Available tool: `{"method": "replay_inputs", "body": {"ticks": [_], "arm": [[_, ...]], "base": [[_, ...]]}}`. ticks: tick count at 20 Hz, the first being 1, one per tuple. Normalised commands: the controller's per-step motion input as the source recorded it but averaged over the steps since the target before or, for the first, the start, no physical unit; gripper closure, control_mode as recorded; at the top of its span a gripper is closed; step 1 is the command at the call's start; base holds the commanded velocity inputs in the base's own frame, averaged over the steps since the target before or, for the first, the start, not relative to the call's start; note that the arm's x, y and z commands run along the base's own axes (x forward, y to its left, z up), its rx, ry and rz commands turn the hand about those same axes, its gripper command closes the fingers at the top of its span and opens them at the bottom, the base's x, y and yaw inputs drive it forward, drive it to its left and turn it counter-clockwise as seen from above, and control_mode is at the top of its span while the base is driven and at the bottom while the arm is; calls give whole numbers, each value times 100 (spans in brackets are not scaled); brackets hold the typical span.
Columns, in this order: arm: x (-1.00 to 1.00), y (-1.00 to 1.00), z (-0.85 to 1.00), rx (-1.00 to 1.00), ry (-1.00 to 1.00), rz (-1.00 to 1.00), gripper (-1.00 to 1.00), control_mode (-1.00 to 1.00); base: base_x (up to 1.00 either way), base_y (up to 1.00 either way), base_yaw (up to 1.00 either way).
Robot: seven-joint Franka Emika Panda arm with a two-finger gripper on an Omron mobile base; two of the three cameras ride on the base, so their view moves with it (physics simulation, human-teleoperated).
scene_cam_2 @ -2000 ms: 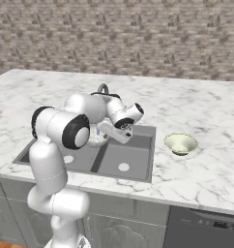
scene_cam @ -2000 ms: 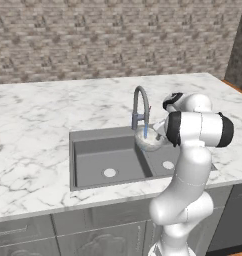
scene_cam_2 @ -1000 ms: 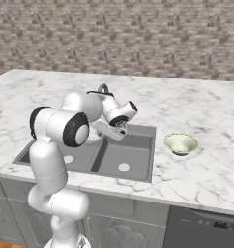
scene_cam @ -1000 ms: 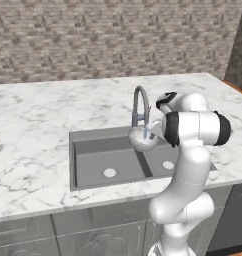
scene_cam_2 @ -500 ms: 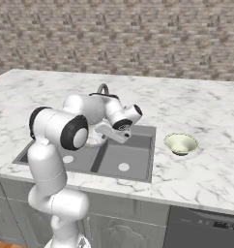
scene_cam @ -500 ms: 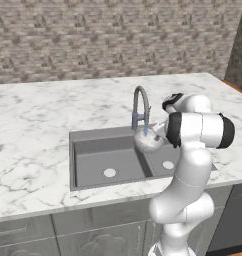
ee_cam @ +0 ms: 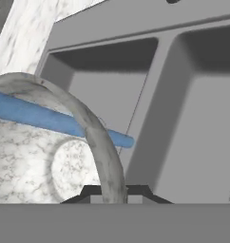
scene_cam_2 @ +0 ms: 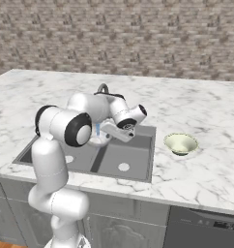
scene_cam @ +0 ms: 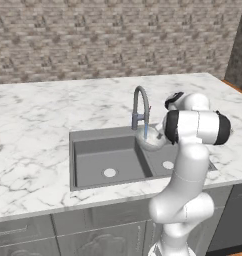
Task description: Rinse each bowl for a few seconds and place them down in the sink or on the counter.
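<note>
While a blue stream of water (ee_cam: 55, 121) runs from the gooseneck faucet (scene_cam: 140, 104), the stone-grey bowl (ee_cam: 45, 152) is held by its rim in the closed claw (ee_cam: 114, 190) above the divider of the double sink (scene_cam: 93, 165). At 3 o'clock from the sink, the cream-green bowl (scene_cam_2: 181, 143) is seen upright on the marble desk (scene_cam_2: 206, 116).

- Glossy white, rounded tubular arm (scene_cam: 185, 165) on a bulbous white base
- Dark black bands ring its joints
- Small dark fingertips (ee_cam: 91, 192) at the hand
</note>
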Motion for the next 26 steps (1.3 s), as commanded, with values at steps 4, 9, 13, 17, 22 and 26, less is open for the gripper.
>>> {"method": "replay_inputs", "body": {"ticks": [4, 9, 13, 17, 22, 26], "arm": [[0, 23, 0, 0, 0, 1, 100, -100], [-46, -1, -1, 4, -3, 5, 100, -100], [-13, -32, -4, 1, -4, 11, 100, -100], [31, -15, 0, 0, -1, 4, 100, -100], [34, 7, 0, 0, 0, 0, 100, -100], [-3, 18, 0, 0, -1, 0, 100, -100]], "base": [[0, 0, 0], [0, 0, 0], [0, 0, 0], [0, 0, 0], [0, 0, 0], [0, 0, 0]]}}
